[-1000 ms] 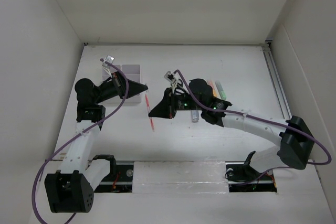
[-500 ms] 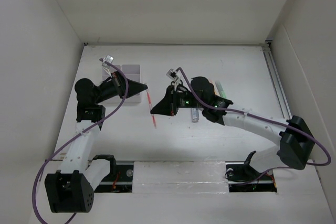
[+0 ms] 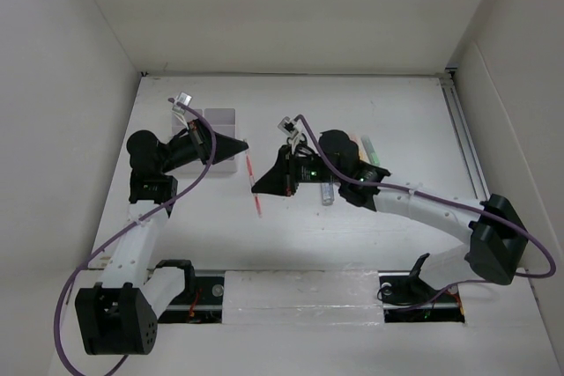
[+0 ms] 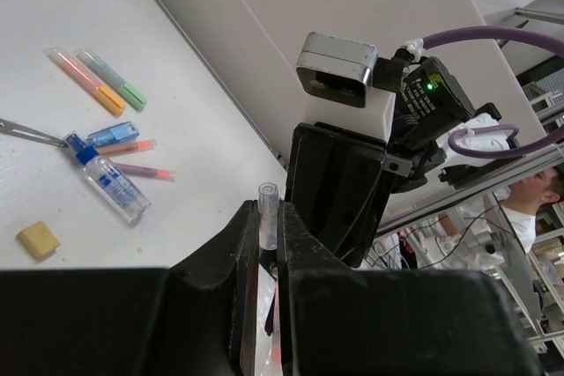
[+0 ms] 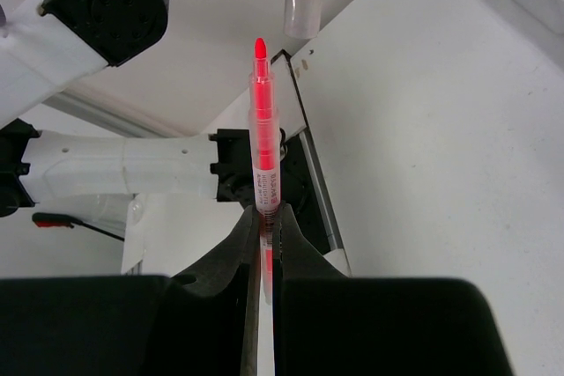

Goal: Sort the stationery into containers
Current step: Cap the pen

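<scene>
Just right of the organizer [image 3: 220, 117], a clear cap [image 4: 267, 202] is pinched between the fingers of the left claw [image 4: 267, 222], with its open mouth turned outward. Further right of the organizer, a red pen [image 5: 263, 143] is clamped around its barrel by the right claw [image 5: 263, 233]. Its bare tip is held near the cap but apart from it and offset from its mouth. If the two are pushed together misaligned, the tip could be jammed against the rim. Cap or pen could then be levered loose and dropped outside the organizer.
</scene>
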Robot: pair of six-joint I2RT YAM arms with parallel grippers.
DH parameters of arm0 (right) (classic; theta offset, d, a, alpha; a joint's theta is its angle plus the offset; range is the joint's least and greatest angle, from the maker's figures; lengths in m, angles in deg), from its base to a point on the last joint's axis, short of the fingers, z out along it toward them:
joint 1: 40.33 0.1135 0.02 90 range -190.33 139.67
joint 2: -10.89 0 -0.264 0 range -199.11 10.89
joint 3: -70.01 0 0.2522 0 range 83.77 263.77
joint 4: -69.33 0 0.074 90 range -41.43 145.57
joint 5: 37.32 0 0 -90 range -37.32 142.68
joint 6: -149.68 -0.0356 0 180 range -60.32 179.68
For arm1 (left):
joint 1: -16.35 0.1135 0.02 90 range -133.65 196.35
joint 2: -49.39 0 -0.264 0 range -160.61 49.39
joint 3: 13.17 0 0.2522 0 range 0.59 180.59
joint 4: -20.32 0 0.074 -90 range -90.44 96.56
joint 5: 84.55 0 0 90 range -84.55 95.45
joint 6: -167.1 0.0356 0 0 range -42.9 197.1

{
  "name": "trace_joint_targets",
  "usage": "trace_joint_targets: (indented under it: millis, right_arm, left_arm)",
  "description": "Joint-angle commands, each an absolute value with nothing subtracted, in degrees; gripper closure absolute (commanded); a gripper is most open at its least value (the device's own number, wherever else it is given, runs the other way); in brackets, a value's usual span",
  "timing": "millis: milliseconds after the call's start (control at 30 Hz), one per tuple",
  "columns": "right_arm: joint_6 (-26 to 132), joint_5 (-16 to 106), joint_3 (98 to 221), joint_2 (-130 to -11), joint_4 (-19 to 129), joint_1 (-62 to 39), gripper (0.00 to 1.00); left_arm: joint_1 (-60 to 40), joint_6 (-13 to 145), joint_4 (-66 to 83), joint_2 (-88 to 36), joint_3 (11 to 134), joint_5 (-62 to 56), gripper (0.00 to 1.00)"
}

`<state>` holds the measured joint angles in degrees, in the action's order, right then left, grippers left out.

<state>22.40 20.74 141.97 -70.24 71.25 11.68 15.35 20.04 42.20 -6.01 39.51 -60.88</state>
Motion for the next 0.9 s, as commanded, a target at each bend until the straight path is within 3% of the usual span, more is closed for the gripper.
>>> trace_joint_targets:
  millis: [0,133,300,867]
  right_arm:
    - [23.47,20.16,141.87,-69.36,73.23,12.5,1.0]
    - [23.47,20.69,140.73,-69.36,73.23,13.02,1.0]
    - [23.47,21.22,140.2,-69.36,73.23,13.02,1.0]
    - [25.14,20.69,146.17,-72.17,71.3,11.97,1.0]
  left_arm:
    - [15.56,20.93,44.19,-5.54,41.46,-61.0,1.0]
    - [17.48,21.46,43.04,-5.54,42.52,-61.0,1.0]
    - [18.28,15.14,52.17,-6.68,40.06,-63.28,1.0]
    - [18.28,16.89,49.81,-6.16,39.0,-63.28,1.0]
